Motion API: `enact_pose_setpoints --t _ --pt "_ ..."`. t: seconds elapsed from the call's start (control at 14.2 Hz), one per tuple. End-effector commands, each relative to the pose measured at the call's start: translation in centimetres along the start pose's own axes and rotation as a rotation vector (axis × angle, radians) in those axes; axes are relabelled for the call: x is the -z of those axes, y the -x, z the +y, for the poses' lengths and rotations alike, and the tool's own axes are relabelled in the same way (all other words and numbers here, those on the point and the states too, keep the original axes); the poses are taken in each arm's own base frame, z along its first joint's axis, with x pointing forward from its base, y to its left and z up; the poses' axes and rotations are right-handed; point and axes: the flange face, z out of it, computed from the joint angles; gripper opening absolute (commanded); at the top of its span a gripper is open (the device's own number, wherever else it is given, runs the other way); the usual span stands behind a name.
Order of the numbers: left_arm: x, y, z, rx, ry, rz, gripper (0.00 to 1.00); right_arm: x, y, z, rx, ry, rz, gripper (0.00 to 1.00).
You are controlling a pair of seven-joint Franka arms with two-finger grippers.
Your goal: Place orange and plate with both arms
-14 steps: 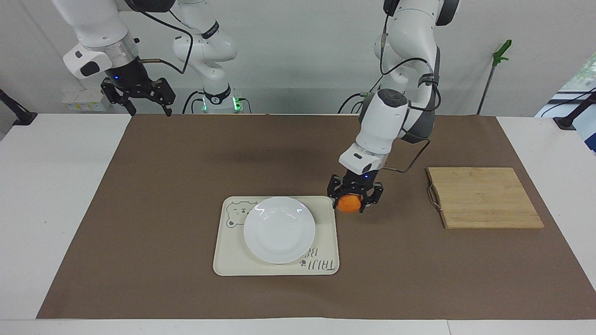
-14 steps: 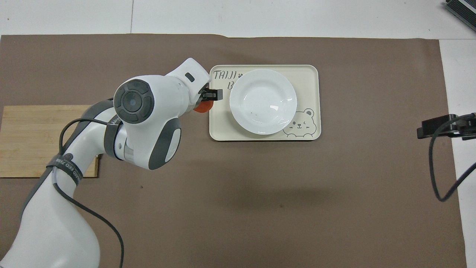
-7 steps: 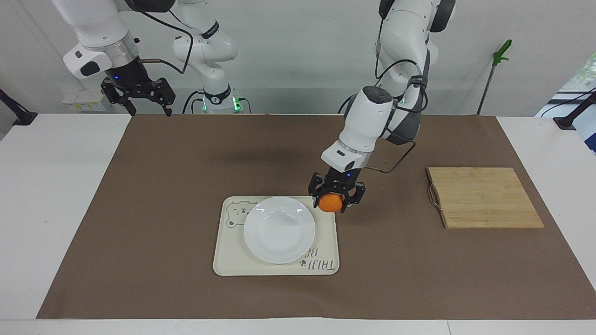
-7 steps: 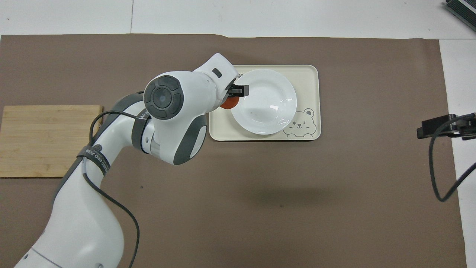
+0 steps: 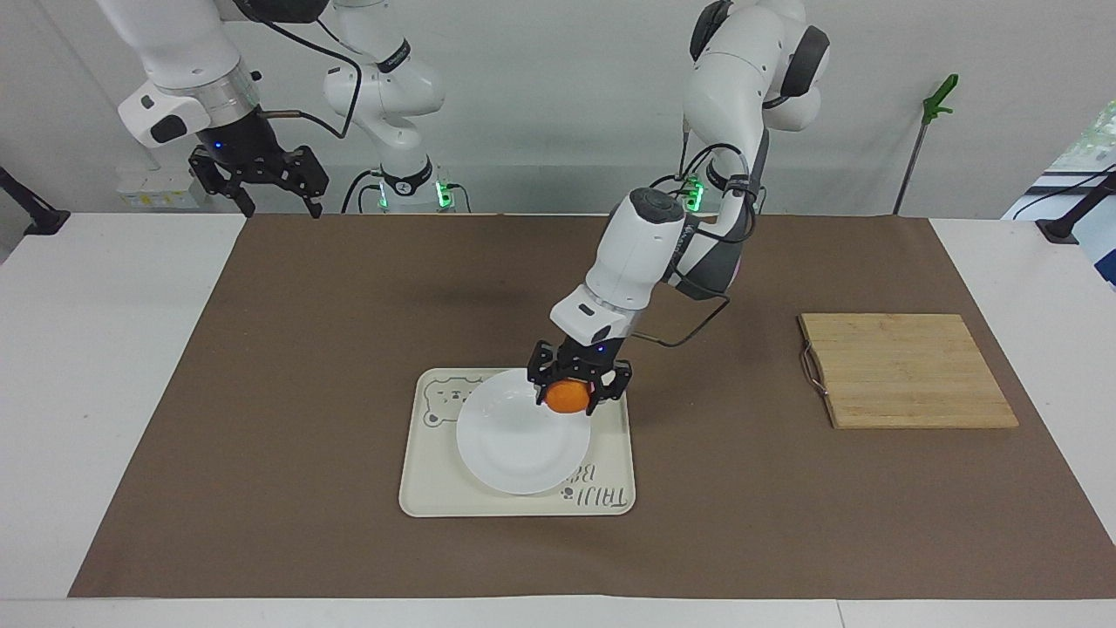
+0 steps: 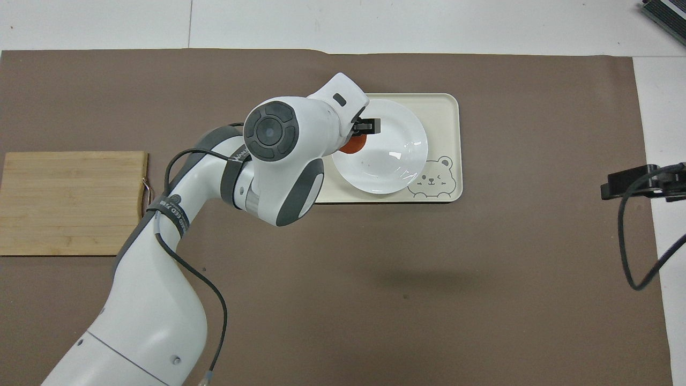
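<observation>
Your left gripper [image 5: 578, 391] grips the orange [image 5: 567, 396] over the plate [image 5: 510, 445] rim; release not yet done. The plate sits on the tray [image 5: 436, 488]. Right gripper [image 5: 261, 179] waits, fingers spread, holding nothing.

The plate [image 5: 514, 440] sat on the tray [image 5: 436, 488], low in the centre of the facing frame, on the mat [image 5: 305, 392] covering the bench [image 5: 105, 392]. The left claw [image 5: 578, 390] hung over the plate's upper right edge, clamping the orange [image 5: 567, 396]. The cutting board [image 5: 907, 371] lay at mid-right. The right claw [image 5: 260, 179] waited at upper left.
</observation>
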Motion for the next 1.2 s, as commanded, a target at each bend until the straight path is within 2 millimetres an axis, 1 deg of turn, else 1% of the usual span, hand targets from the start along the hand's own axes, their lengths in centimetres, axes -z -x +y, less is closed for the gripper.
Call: enact_pose_setpoints --t 0.0,0.07,0.14,0.21,0.28,0.35,0.42,0.56,0.63,0.7,0.85,0.92,0.99,1.13 --pt "4.6 0.7 -6.8 0.038 -0.071 -0.076 0.0 0.0 0.6 0.4 0.014 -0.001 0.002 1.0" --pt "5.5 0.4 -10.1 0.053 -0.091 -0.079 0.0 0.0 0.6 0.4 0.014 -0.001 0.002 1.0" --pt "6.2 0.1 -12.6 0.033 -0.105 -0.081 0.0 0.0 0.6 0.4 0.014 -0.001 0.002 1.0" --pt "6.7 -0.5 -16.1 0.005 -0.119 -0.084 0.0 0.0 0.6 0.4 0.014 -0.001 0.002 1.0" --pt "7.3 -1.3 -19.2 -0.033 -0.132 -0.083 0.0 0.0 0.6 0.4 0.014 -0.001 0.002 1.0" --pt "7.9 -1.9 -22.4 -0.065 -0.143 -0.102 0.0 0.0 0.6 0.4 0.014 -0.001 0.002 1.0" --pt "8.5 -2.3 -25.9 -0.089 -0.155 -0.125 0.0 0.0 0.6 0.4 0.014 -0.001 0.002 1.0" --pt "9.4 -2.2 -30.6 -0.105 -0.168 -0.188 0.0 0.0 0.6 0.4 0.014 -0.001 0.002 1.0" --pt "10.0 -2.2 -32.6 -0.096 -0.172 -0.207 0.0 0.0 0.6 0.4 0.014 -0.001 0.002 1.0" --pt "10.9 -2.3 -35.3 -0.075 -0.179 -0.208 0.0 0.0 0.6 0.4 0.014 -0.001 0.002 1.0" --pt "11.8 -2.7 -37.3 -0.038 -0.185 -0.199 0.0 0.0 0.6 0.4 0.014 -0.001 0.002 1.0" --pt "11.9 -2.5 -38.7 -0.037 -0.201 -0.211 0.0 0.0 0.6 0.4 0.014 -0.001 0.0 1.0" --pt "12.3 -2.7 -39.5 -0.055 -0.234 -0.219 0.0 0.0 0.6 0.4 0.014 -0.001 0.002 1.0" --pt "12.5 -2.4 -40.2 -0.072 -0.258 -0.227 0.0 0.0 0.6 0.4 0.014 -0.001 0.002 1.0"
